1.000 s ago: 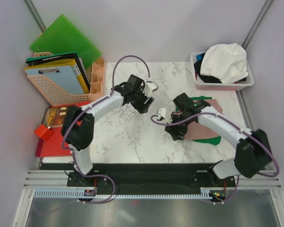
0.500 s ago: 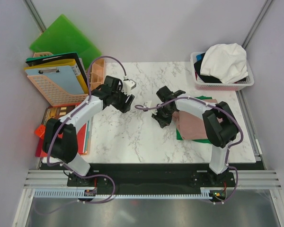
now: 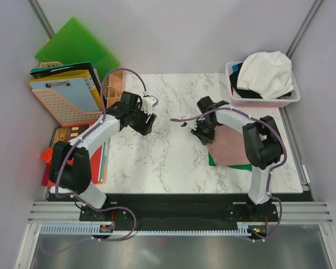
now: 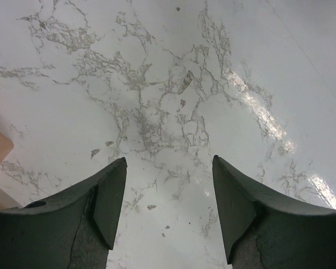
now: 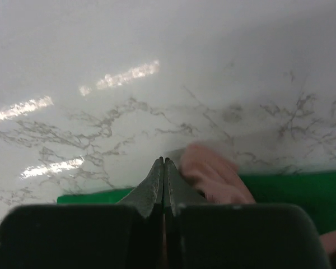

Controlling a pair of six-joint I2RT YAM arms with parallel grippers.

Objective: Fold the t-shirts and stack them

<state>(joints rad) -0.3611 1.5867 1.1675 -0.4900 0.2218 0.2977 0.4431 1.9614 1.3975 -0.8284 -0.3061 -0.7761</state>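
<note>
A dusty pink t-shirt [image 3: 232, 148] lies folded on a green t-shirt [image 3: 211, 161] at the right of the marble table. My right gripper [image 3: 203, 136] is at the pink shirt's left edge, shut, with pink cloth [image 5: 213, 176] bunched against its right finger and green cloth [image 5: 302, 188] below. My left gripper [image 3: 147, 123] is open and empty over bare marble [image 4: 168, 84], left of centre. A white t-shirt [image 3: 266, 73] is heaped over dark cloth [image 3: 235, 78] in a basket at the back right.
The pink basket [image 3: 263, 102] stands at the back right corner. A pink rack with clipboards [image 3: 73, 106], a small tray [image 3: 115, 89] and a green plastic folder [image 3: 78, 47] stand at the back left. Red items [image 3: 53, 157] lie at the left edge.
My right gripper moved toward the back along the pink shirt's left edge. My left gripper drew back to the left.
</note>
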